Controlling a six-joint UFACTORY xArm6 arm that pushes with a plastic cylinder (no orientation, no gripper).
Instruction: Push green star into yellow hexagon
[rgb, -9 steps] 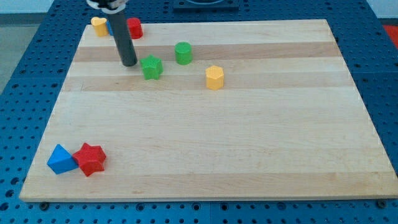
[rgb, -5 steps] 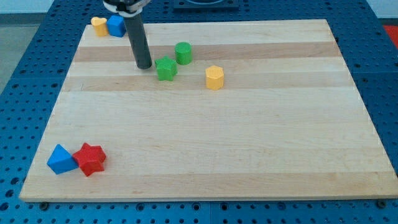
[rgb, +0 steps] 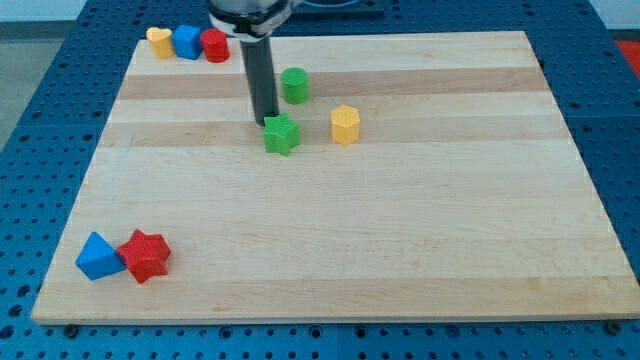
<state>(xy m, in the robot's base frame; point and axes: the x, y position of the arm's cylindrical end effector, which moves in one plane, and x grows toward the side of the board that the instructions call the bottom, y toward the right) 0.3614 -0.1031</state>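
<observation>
The green star (rgb: 282, 134) lies on the wooden board (rgb: 400, 230), left of the yellow hexagon (rgb: 345, 124), with a gap of about a block's width between them. My tip (rgb: 266, 121) touches the star's upper left side. The dark rod rises from there to the view's top.
A green cylinder (rgb: 294, 85) stands just above and right of the star. A yellow heart (rgb: 158, 42), a blue block (rgb: 186, 42) and a red block (rgb: 214, 45) sit in a row at the top left. A blue block (rgb: 97, 256) and a red star (rgb: 146, 255) sit at the bottom left.
My tip has moved right and down, pushing the green star right and down, closer to the yellow hexagon. The red block at the top left is uncovered again.
</observation>
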